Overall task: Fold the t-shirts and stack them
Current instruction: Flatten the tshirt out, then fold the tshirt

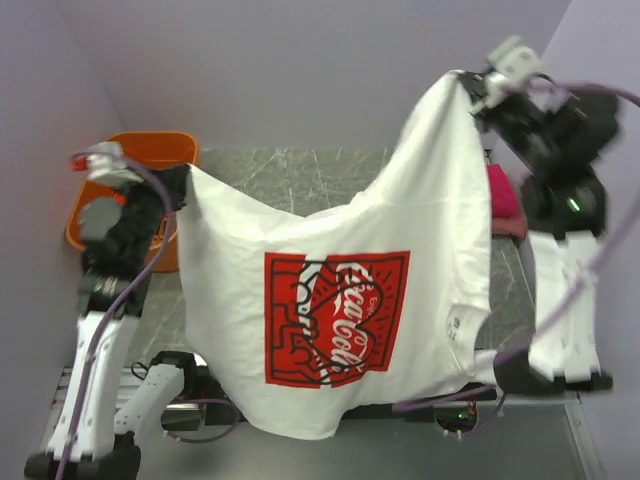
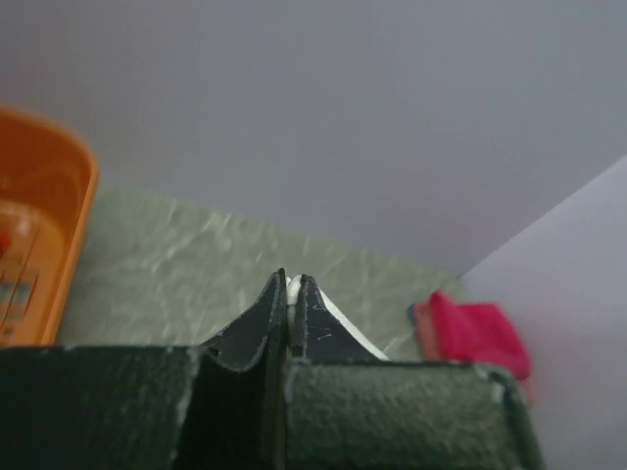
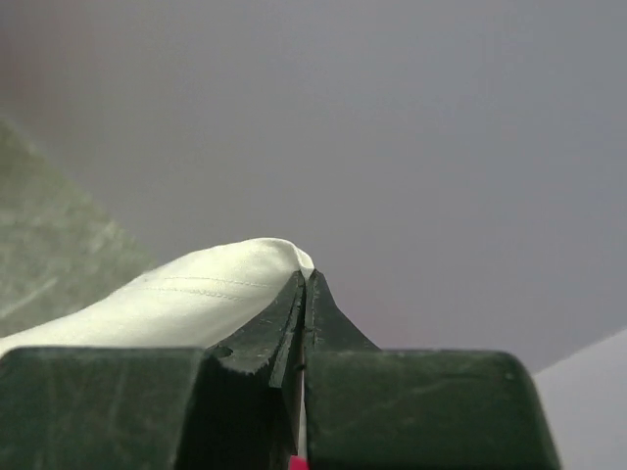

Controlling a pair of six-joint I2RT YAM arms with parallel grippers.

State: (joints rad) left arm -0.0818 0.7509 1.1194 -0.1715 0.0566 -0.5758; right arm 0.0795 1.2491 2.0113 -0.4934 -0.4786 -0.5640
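Observation:
A white t-shirt point(image 1: 340, 290) with a red rectangular print and white lettering hangs spread in the air between both arms, above the table. My left gripper point(image 1: 186, 178) is shut on its left corner; a sliver of white cloth point(image 2: 293, 291) shows between the closed fingers of that gripper point(image 2: 291, 284). Held higher, my right gripper point(image 1: 468, 85) is shut on the shirt's other corner, with white fabric point(image 3: 186, 289) bulging left of the gripper point(image 3: 305, 277). A folded magenta t-shirt point(image 1: 502, 192) lies at the table's right, also seen as the magenta t-shirt point(image 2: 477, 333).
An orange plastic basket point(image 1: 90, 200) stands at the table's far left, its rim point(image 2: 73, 245) visible from the left wrist. The grey-green marbled tabletop point(image 1: 300, 178) stretches behind the hanging shirt. Purple walls close in the back and sides.

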